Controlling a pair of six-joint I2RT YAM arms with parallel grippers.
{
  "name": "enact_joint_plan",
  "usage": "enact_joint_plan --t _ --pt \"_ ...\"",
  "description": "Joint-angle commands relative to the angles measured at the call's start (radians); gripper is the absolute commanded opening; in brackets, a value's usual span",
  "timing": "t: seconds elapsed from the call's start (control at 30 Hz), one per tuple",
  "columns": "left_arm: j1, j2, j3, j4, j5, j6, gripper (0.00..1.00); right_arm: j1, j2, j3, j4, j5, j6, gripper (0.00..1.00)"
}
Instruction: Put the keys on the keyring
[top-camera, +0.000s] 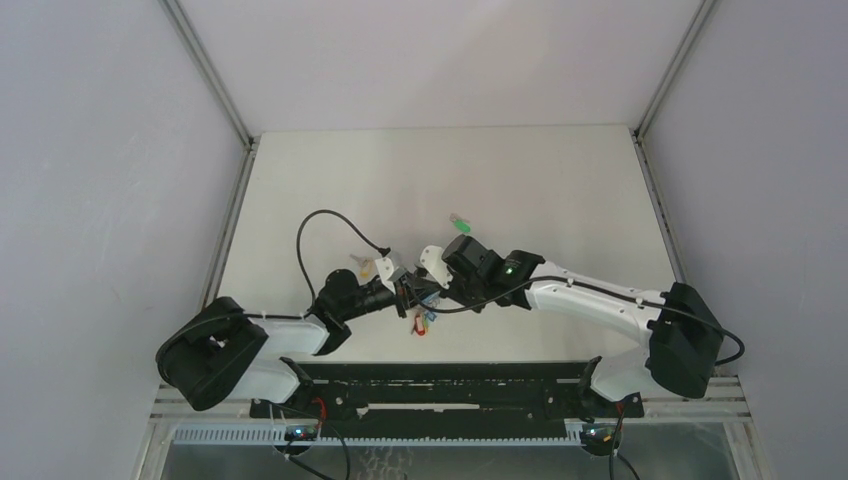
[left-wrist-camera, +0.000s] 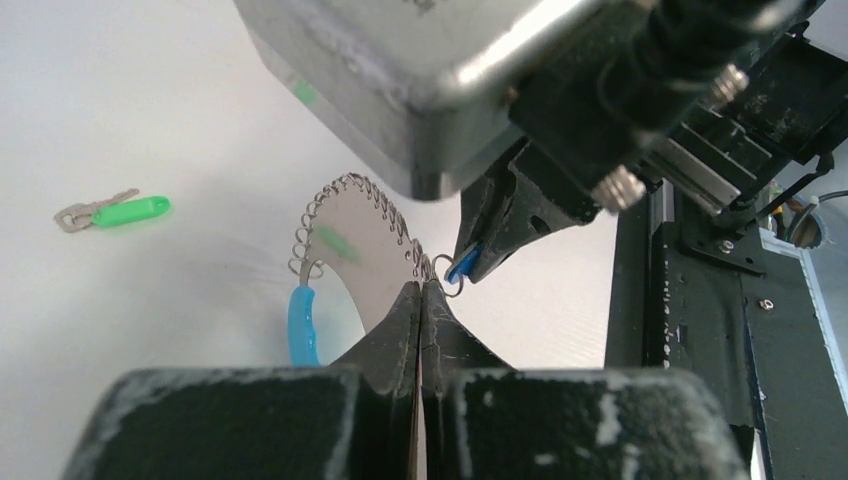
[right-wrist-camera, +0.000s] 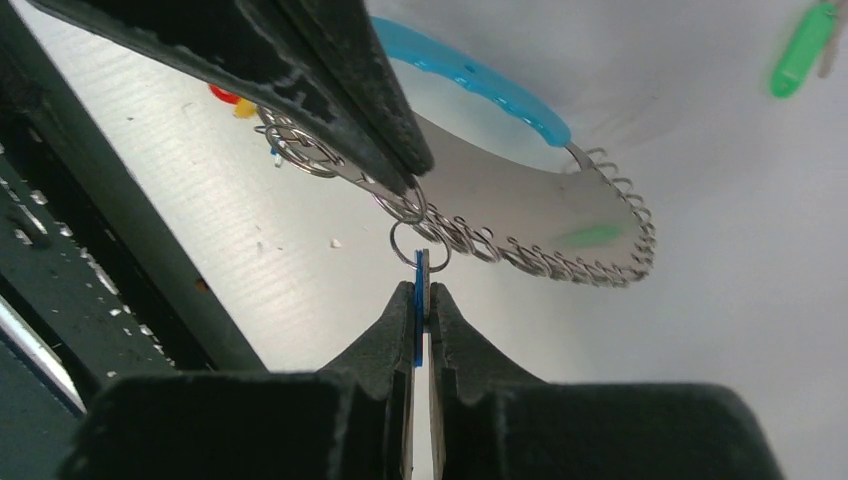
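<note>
Fingers of the left tool (left-wrist-camera: 421, 296) are pressed tight together on the big silver keyring (left-wrist-camera: 350, 245), which has little wire loops along its rim. In the left wrist view the tool pinches the ring at about 4 o'clock. A thick turquoise sleeve (left-wrist-camera: 300, 325) sits on the ring at about 7 o'clock. A red tag (right-wrist-camera: 225, 95) and a yellow tag (right-wrist-camera: 243, 108) hang by the ring close to the left tool, at 10 o'clock in the right wrist view.

The right tool (right-wrist-camera: 422, 305) is shut tight too. It clamps the small key with the blue plastic head (right-wrist-camera: 420, 290) flat between its two fingers, so only a thin blue edge sticks out. A small silver ring (right-wrist-camera: 418, 247) on top of this key touches the wire loops of the keyring, just beside the tip of the left tool. I cannot tell if it is hooked on or only touching.

Both tools meet tip to tip over the white table (top-camera: 450, 170), a bit toward its near edge. The small silver key with the green plastic head (top-camera: 460, 224) lies flat on the table by itself. In the top view it is at about 1 o'clock from the tools and apart from both.
</note>
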Motion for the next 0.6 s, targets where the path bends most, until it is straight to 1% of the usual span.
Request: enact_joint_plan --t 0.0,0.1,0.2,0.23,0.43,0.57 --pt "0.004 -0.003 -0.012 0.128 -0.031 -0.007 0.00 0.000 -0.053 0.061 -0.072 0.114 -0.024 0.00" --pt "0.002 0.008 -0.005 0.128 -0.014 -0.008 0.00 0.011 -0.091 0.082 -0.042 0.186 -0.091 0.00" --pt "0.003 0.014 -0.003 0.133 -0.003 -0.009 0.00 0.022 -0.130 0.089 0.004 0.206 -0.172 0.00" --pt "0.003 0.014 -0.002 0.137 0.000 -0.012 0.02 0.026 -0.141 0.089 0.019 0.199 -0.200 0.00" --pt "0.003 0.009 0.002 0.144 0.013 -0.018 0.24 0.050 -0.143 0.088 0.032 0.165 -0.325 0.00" --pt "0.003 -0.002 0.008 0.137 0.003 -0.001 0.32 0.053 -0.142 0.072 0.042 0.155 -0.382 0.00"
